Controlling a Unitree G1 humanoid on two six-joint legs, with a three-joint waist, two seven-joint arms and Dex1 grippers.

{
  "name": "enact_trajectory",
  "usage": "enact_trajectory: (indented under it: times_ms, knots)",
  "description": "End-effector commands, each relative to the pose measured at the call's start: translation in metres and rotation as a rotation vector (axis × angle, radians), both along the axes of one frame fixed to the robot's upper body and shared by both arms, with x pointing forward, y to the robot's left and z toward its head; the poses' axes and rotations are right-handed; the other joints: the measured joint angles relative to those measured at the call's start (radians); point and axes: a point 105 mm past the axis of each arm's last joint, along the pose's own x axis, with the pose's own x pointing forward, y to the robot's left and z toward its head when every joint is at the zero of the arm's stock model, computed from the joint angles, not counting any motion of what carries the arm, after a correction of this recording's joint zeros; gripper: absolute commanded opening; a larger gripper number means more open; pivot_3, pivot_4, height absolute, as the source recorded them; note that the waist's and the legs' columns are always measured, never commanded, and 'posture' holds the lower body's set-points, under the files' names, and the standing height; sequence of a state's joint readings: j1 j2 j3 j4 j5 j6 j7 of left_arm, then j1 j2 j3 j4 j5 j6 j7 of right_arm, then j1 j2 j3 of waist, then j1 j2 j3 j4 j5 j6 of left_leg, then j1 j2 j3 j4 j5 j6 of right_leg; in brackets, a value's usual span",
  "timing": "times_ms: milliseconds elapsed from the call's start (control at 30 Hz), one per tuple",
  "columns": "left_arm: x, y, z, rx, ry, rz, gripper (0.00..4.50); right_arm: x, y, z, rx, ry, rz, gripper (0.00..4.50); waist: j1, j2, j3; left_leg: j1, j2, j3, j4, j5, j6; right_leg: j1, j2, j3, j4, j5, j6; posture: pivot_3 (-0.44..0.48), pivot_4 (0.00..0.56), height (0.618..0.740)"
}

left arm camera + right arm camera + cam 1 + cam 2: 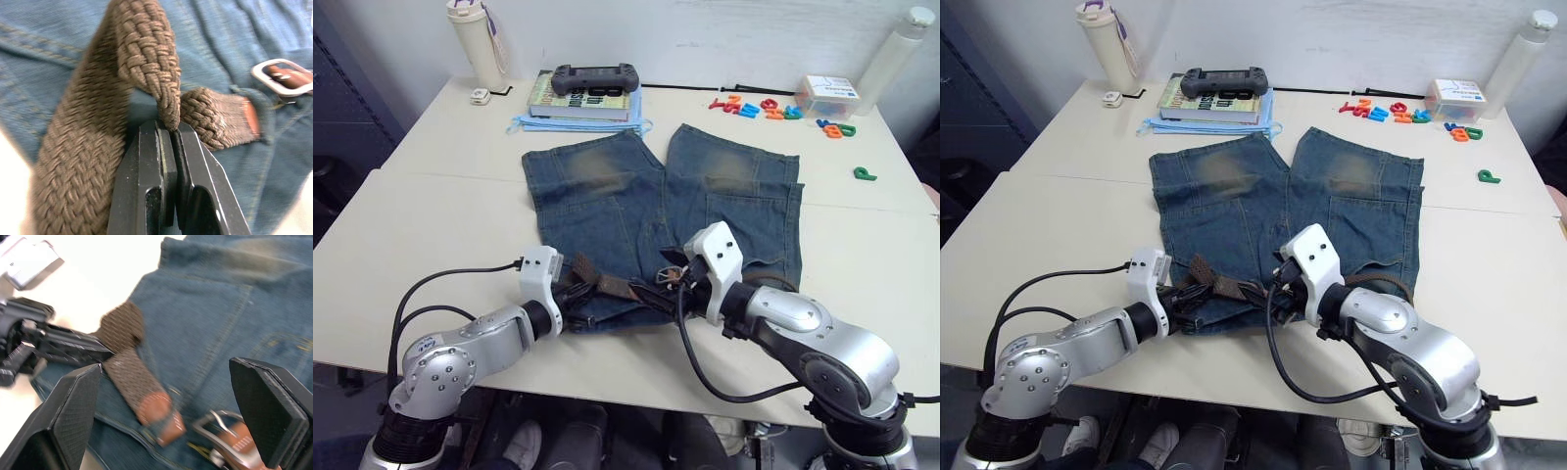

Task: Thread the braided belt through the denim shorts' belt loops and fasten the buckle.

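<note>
The denim shorts [607, 206] lie flat on the table, legs pointing away, waistband at the near edge. Along the waistband runs the braided belt [607, 286], dark brown with a tan leather tip [156, 413]. My left gripper [168, 128] is shut on a raised fold of the belt [142, 54], at the shorts' near left corner. The tan tip lies just short of the silvery buckle [220, 423]. My right gripper [164, 364] hovers open above tip and buckle with nothing between its fingers. I cannot pick out the belt loops with certainty.
At the back stand a stack of books with a black controller [595, 80] on it, a cream bottle [475, 39], coloured plastic letters [764, 106], a white box [827, 93] and a clear bottle [896, 54]. A green letter [865, 173] lies at right.
</note>
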State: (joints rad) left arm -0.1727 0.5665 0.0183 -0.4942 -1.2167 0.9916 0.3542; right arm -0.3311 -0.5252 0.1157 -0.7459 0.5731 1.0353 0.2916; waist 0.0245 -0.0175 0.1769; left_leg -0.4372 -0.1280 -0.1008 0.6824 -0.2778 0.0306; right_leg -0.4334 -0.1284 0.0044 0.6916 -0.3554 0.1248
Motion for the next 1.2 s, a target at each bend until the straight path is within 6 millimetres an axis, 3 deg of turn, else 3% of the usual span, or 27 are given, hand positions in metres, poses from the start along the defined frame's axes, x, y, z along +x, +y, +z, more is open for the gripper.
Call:
enact_trajectory:
  times_ms: [33, 433, 767, 1200]
  knots:
    - [0.001, 0.002, 0.004, 0.003, -0.025, 0.0, 0.0, -0.003, 0.005, 0.005, -0.038, -0.085, 0.014, 4.45, -0.001, 0.0, 0.0, 0.0, 0.0, 0.0, 0.0, 0.0, 0.0, 0.0, 0.0, 0.0, 0.0, 0.0, 0.0, 0.0, 0.15, 0.667]
    - [-0.001, -0.003, 0.008, -0.004, -0.046, 0.005, 0.0, 0.0, 0.001, -0.014, -0.173, -0.121, 0.007, 4.45, 0.001, 0.0, 0.0, 0.0, 0.0, 0.0, 0.0, 0.0, 0.0, 0.0, 0.0, 0.0, 0.001, 0.0, 0.0, 0.0, 0.15, 0.667]
    - [0.003, 0.002, 0.012, 0.004, -0.059, 0.035, 0.0, -0.001, 0.0, -0.047, -0.352, -0.107, 0.031, 4.45, 0.0, 0.0, 0.0, 0.0, 0.0, 0.0, 0.0, 0.0, -0.001, 0.0, 0.0, 0.0, 0.001, 0.0, 0.0, 0.0, 0.15, 0.667]
    - [0.015, 0.023, 0.009, 0.011, -0.029, 0.215, 0.0, -0.002, 0.016, -0.049, -0.332, -0.111, 0.045, 4.45, -0.001, -0.001, 0.0, 0.002, 0.0, 0.0, 0.001, 0.001, -0.002, 0.0, 0.001, 0.0, 0.003, 0.0, 0.0, 0.0, 0.15, 0.667]
